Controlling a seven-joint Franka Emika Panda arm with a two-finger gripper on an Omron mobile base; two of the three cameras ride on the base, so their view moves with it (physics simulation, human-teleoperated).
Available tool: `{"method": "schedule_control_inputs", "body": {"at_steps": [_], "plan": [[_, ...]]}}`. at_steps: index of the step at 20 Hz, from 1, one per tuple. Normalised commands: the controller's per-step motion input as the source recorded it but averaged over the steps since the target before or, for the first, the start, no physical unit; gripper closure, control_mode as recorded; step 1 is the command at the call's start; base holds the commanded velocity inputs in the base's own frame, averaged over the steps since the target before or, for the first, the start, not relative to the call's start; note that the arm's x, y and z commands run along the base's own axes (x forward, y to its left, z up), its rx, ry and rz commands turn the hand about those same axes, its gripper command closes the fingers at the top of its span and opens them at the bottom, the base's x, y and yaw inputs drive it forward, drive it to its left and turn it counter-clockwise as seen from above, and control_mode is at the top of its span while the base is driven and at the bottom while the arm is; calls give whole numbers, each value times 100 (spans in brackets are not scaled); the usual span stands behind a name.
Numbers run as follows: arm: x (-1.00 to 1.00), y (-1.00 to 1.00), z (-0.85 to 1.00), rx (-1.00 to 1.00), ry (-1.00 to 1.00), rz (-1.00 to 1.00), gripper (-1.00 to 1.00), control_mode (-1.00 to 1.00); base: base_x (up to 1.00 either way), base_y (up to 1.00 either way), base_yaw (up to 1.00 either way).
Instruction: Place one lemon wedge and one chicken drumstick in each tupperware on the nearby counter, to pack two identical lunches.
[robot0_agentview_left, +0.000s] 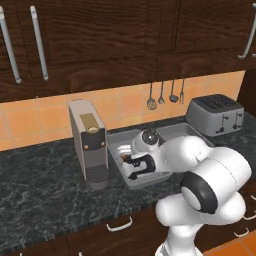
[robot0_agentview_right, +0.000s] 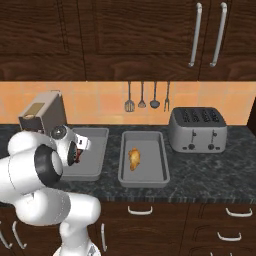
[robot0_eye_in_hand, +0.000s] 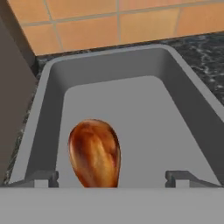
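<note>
The gripper (robot0_eye_in_hand: 112, 177) stood wide open over the left tupperware (robot0_eye_in_hand: 43, 118), its two fingertips (robot0_eye_in_hand: 43, 177) far apart at either side of the hand view's lower edge; it held nothing, and whether a tip brushed anything could not be told. Between the tips, toward seven o'clock of the tray floor, lay a chicken drumstick (robot0_eye_in_hand: 95, 153), glossy orange-brown and resting free on the grey bottom; no lemon wedge showed on the part of that tray in view.

Outward at about three o'clock from the hand, the right tupperware (robot0_agentview_right: 144, 175) sat just beside the first on the table (robot0_agentview_right: 200, 172); a second drumstick (robot0_agentview_right: 134, 158) lay near its middle, and no wedge showed there either.

By these views the drumstick half of the job looked done for both lunches; both lemon wedges seemed left to fetch, and where they lay could not be told.

A coffee machine (robot0_agentview_left: 88, 145) stood at nine o'clock of the left tray; a toaster (robot0_agentview_right: 196, 129) stood at two o'clock of the right one.
</note>
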Motion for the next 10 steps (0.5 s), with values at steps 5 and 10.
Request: {"method": "schedule_control_inputs", "body": {"at_steps": [5,10], "plan": [[-51,-62,91,4,0,-4,-100,-100,0,0,0],[-81,-37,99,0,0,2,-100,-100,0,0,0]]}}
